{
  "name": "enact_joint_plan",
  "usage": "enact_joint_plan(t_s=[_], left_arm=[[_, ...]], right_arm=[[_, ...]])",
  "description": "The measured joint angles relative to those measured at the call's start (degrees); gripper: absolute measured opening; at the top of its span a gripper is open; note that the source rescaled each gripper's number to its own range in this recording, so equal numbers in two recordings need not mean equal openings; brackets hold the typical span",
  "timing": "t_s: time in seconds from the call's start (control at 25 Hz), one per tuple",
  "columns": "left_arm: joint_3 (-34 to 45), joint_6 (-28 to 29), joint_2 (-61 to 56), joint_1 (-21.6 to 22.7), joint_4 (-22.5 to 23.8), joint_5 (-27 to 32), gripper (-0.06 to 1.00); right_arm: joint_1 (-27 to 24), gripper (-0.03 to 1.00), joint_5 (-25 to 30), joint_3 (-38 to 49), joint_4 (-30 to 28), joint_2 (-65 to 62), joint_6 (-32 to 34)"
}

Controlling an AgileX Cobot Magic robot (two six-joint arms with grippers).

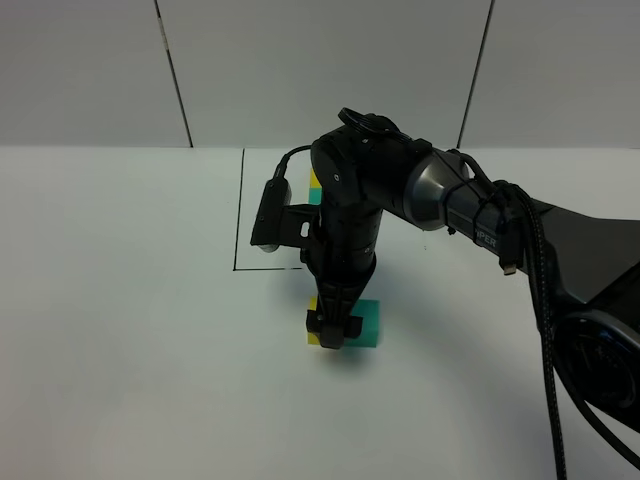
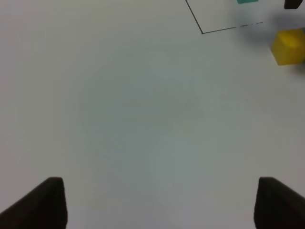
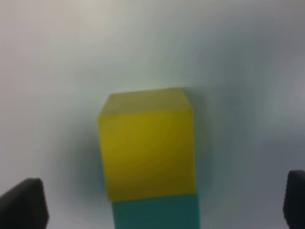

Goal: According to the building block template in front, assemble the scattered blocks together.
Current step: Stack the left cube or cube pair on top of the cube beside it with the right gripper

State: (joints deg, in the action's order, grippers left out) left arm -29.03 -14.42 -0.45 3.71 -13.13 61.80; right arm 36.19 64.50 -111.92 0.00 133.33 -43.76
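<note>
The scattered blocks lie touching in a row on the white table: a yellow cube [image 3: 147,152] and a teal cube [image 3: 157,212]. My right gripper [image 3: 159,205] hangs open right over them, its fingers wide on either side and clear of both. From above, the right gripper [image 1: 335,330] covers most of the yellow cube [image 1: 311,336], with the teal cube [image 1: 371,322] beside it. The building block template [image 1: 315,188] is mostly hidden behind the right arm, inside its black outline [image 1: 238,215]. My left gripper [image 2: 162,202] is open over bare table, and its view shows the yellow cube [image 2: 288,46].
The right arm [image 1: 480,215] stretches from the right edge across the middle of the white table [image 1: 120,330]. The outline's corner [image 2: 202,32] and a teal cube inside it [image 2: 247,1] show in the left wrist view. A white wall stands behind.
</note>
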Motion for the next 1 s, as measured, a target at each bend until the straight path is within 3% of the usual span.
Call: enact_joint_plan(t_s=[1.0], left_arm=[[0.0,0.0,0.0,0.0,0.0,0.0,0.91]], right_arm=[[-1.1,1.0,0.1,0.5,0.4,4.5,-1.0]])
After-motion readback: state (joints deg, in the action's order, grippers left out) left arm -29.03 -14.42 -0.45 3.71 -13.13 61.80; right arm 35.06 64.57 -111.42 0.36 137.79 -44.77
